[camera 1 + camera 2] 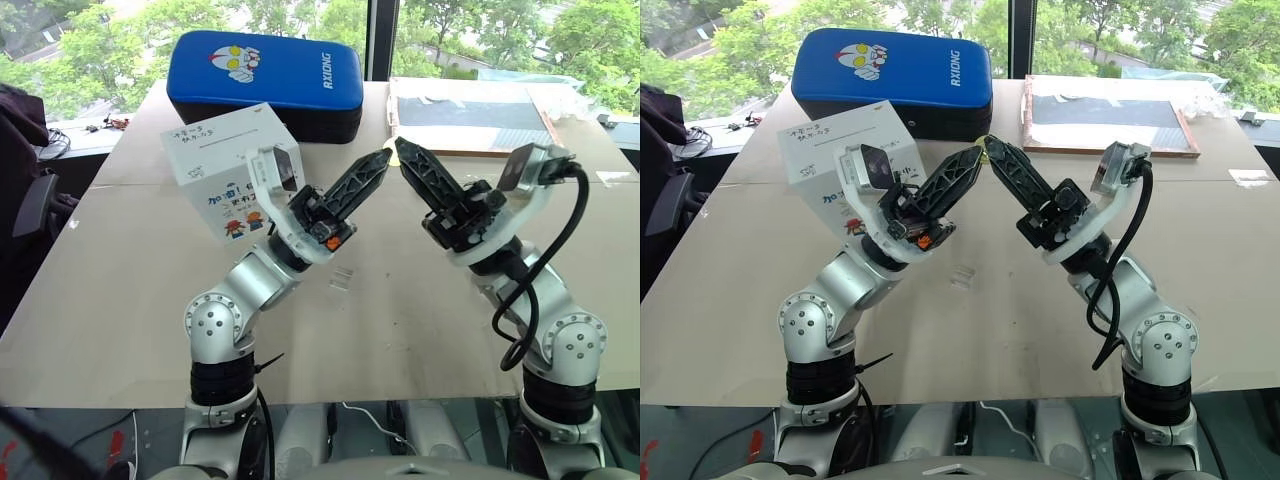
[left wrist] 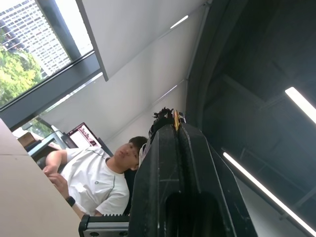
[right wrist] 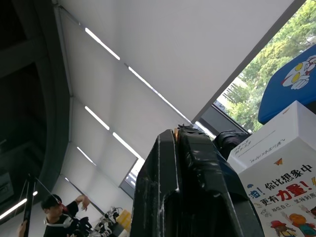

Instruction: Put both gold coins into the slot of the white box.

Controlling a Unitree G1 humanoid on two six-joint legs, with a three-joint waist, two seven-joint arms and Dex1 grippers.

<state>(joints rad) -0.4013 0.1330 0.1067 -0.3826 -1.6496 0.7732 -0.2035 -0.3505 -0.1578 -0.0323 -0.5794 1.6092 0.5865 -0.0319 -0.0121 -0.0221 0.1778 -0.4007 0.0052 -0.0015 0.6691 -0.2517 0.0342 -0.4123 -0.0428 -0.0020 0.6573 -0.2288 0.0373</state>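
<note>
table (image 1: 420, 330) first: white box (image 1: 225, 150) sits at the back-left, tilted, just in front of the blue padded case (image 1: 265, 80). its slot (image 1: 845, 128) is a thin dark line running across the handwritten top face. left gripper (image 1: 978, 152) and right gripper (image 1: 990, 143) are both raised with tips meeting mid-air, right of the box. left arm is nearer the box. left jaws pressed together, pinching a gold coin (image 2: 176, 120) edge-on at the tip. right jaws also shut, an orange-gold sliver at the tip (image 3: 176, 132), likely a coin, can't confirm. coin needs carrying left, edge lined up along the slot.
</note>
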